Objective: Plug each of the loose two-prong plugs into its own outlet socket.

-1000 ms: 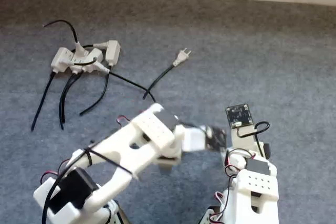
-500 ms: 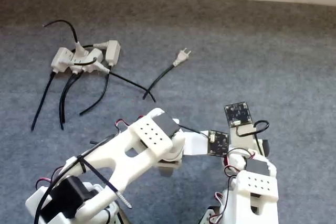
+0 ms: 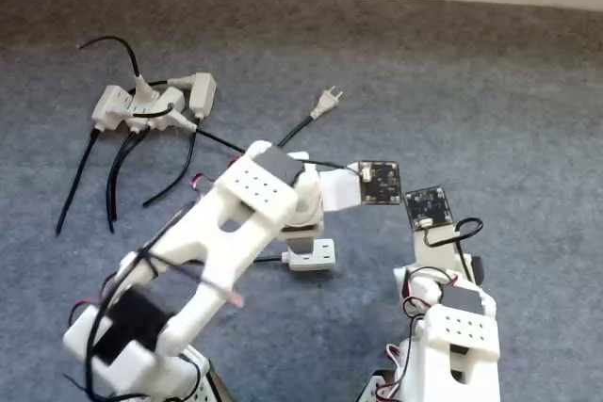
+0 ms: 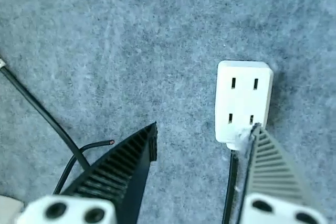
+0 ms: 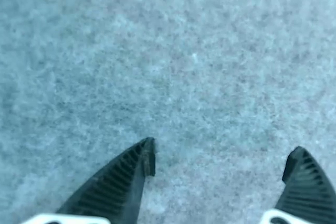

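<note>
A white two-socket outlet block (image 4: pixel 244 100) lies on the grey carpet, both of its sockets empty, and a black cord (image 4: pixel 230 182) leaves its near end. My left gripper (image 4: pixel 205 129) hangs open just above it, one fingertip (image 4: pixel 260 145) over the block's near edge. From above, the block (image 3: pixel 311 253) shows under the left arm (image 3: pixel 254 204). A loose two-prong plug (image 3: pixel 327 99) on a black cord lies farther back. My right gripper (image 5: pixel 223 148) is open over bare carpet, with the right arm (image 3: pixel 452 327) at the front right.
A cluster of white outlet blocks and plugs (image 3: pixel 151 105) with several black cords sits at the back left. A black cord (image 4: pixel 42 116) and a red-tipped wire end (image 4: pixel 102 143) lie beside the left gripper. Open carpet (image 3: pixel 509 110) spreads at the right and back.
The left arm has swung away from the front toward the table's middle, its wrist now farther back. The white outlet block now shows on the carpet beneath it. The right arm has stayed put.
</note>
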### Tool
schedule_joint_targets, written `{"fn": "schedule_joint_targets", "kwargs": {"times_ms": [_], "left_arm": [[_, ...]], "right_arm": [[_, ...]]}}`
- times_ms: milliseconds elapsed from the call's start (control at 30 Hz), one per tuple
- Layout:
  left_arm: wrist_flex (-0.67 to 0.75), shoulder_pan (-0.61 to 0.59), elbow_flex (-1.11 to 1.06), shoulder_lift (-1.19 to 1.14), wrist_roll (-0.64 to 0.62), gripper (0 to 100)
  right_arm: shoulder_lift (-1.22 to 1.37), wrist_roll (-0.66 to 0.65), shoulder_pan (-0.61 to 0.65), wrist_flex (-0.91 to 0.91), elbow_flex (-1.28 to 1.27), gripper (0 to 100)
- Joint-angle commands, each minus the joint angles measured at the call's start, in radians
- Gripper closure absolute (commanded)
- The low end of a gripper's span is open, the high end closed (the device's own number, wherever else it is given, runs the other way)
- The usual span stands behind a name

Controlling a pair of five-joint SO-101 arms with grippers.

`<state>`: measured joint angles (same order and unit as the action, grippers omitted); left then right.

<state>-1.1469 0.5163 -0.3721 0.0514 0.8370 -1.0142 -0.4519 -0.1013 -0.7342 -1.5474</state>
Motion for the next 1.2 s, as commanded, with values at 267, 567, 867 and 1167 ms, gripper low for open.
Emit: {"fn": "schedule_joint_targets", "kwargs": {"times_ms": [267, 567, 867, 1167], "left_arm": [[0.012, 0.004, 0.058, -0.074, 0.006, 71], [0.087, 0.002, -0.016, -0.076, 0.006, 71], [0.206, 0.010, -0.140, -0.076, 0.006, 71], [0.199, 0.012, -0.150, -0.064, 0.002, 71]], "right_arm": [[-0.005, 0.092, -0.308, -0.070, 0.223, 62.6], [-0.005, 0.143, -0.183, -0.252, 0.374, 62.6], [-0.005, 0.149, -0.166, -0.337, 0.504, 62.6], [-0.005, 0.189, -0.166, -0.417, 0.653, 62.6]]}}
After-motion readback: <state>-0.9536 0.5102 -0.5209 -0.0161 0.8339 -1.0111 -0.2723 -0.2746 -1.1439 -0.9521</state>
